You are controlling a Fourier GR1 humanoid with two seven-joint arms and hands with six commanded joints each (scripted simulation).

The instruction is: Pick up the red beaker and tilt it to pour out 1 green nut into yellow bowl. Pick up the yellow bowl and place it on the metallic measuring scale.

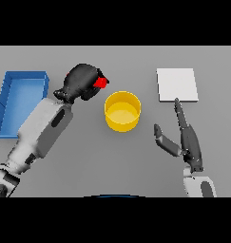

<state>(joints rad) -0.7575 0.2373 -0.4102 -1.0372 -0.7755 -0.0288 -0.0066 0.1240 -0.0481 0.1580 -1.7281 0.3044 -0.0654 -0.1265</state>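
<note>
My left hand (pixel 81 81) is curled round the red beaker (pixel 102 82), of which only a small red part shows past the fingers, just up and left of the yellow bowl (pixel 122 111). The bowl stands at the table's middle; I cannot make out a green nut in it. The metallic scale (pixel 177 84) is a pale flat square at the back right. My right hand (pixel 187 137) rests on the table right of the bowl, fingers straight and pointing toward the scale's near edge, thumb spread toward the bowl.
A blue open tray (pixel 20 100) lies at the left edge, beside my left forearm.
</note>
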